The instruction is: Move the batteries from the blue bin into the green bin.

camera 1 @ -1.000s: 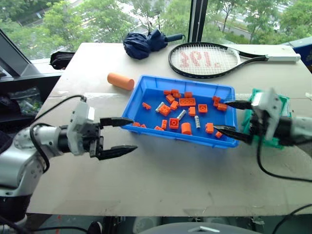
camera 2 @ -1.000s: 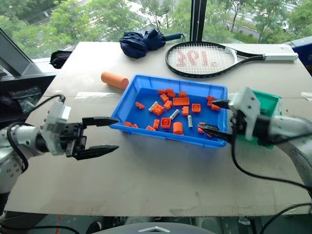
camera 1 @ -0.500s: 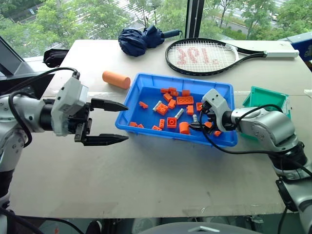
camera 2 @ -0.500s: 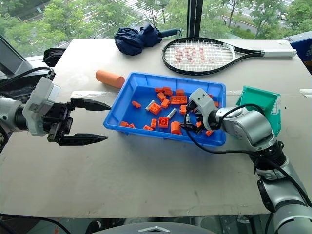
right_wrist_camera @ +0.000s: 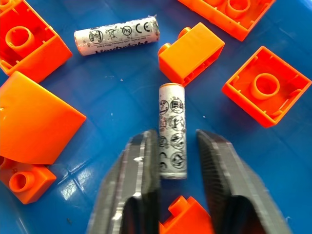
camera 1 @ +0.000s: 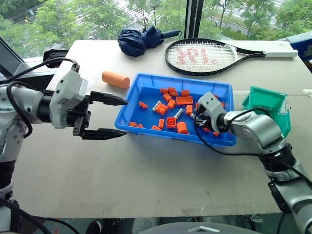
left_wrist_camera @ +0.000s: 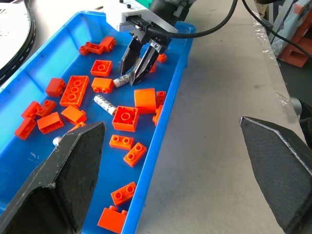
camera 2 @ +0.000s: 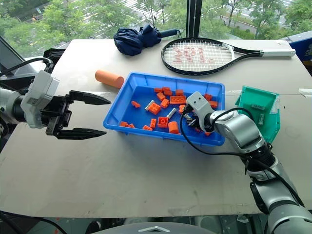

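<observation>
My right gripper (right_wrist_camera: 173, 165) has just dropped into the blue bin (camera 1: 146, 85) and has a battery (right_wrist_camera: 173, 129) between its open fingers; closing comes next.

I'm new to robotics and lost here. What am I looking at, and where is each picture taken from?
This is a two-armed humanoid robot at a table. Two pictures come from its head, looking down; the other two come from cameras on its wrists. On the table lie a blue bin of orange bricks and batteries, a green bin, a racket, an umbrella and an orange cylinder. The right claw is open around a battery; the left claw hangs open, empty.
</observation>
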Available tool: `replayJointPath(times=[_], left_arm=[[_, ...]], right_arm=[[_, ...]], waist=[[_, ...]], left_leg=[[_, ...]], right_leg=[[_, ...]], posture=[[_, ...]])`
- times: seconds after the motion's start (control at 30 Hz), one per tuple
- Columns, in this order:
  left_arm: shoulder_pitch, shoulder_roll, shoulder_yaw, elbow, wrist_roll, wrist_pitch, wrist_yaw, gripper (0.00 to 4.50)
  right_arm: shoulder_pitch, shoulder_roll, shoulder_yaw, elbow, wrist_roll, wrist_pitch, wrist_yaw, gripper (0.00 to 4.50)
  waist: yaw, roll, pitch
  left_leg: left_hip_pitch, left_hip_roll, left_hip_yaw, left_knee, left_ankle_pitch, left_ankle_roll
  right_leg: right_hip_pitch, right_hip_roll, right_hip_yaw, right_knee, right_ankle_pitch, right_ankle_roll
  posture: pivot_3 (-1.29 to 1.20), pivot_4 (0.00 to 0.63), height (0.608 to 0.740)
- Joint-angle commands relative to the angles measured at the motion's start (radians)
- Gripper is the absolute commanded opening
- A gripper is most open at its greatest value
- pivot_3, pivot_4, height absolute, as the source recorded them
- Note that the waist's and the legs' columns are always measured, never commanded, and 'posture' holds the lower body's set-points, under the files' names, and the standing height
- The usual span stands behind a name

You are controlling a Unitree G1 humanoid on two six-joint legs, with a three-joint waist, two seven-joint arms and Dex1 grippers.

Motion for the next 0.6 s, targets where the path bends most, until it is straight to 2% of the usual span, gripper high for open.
replayJointPath(times=[0.03,0.23,0.4,0.6], left_arm=[[-0.023,-0.01,0.013,-0.008,-0.004,-0.016,-0.004,4.5],[-0.017,-0.056,0.024,-0.045,-0.036,0.016,0.047,4.5],[-0.064,-0.147,0.006,-0.09,-0.08,0.071,0.158,4.5],[-0.166,-0.313,-0.073,-0.153,-0.139,0.132,0.288,4.5]], right_arm=[[0.017,0.015,-0.045,-0.048,-0.006,0.018,-0.017,0.05],[0.048,-0.005,-0.141,-0.2,0.028,0.112,-0.019,0.05],[0.046,-0.028,-0.331,-0.384,0.074,0.24,-0.022,0.05],[0.098,-0.221,-0.564,-0.517,0.093,0.352,0.028,0.05]], waist=[[0.001,0.0,0.0],[0.002,0.0,0.0],[0.004,0.0,0.0],[0.013,0.0,0.0]], left_leg=[[0.0,0.0,0.0,0.001,0.0,0.0],[0.0,0.0,-0.001,0.002,0.0,0.0],[0.0,0.0,-0.001,0.005,0.0,0.0],[-0.001,-0.001,-0.003,0.007,0.0,0.0]], right_leg=[[0.0,0.0,0.0,0.0,0.0,0.0],[0.0,0.0,0.0,0.002,0.0,0.0],[0.0,0.0,0.0,0.005,0.0,0.0],[0.001,-0.001,-0.001,0.006,0.0,0.0]], posture=[[0.0,0.15,0.74],[0.0,0.15,0.74],[0.0,0.15,0.74],[0.0,0.15,0.74]])
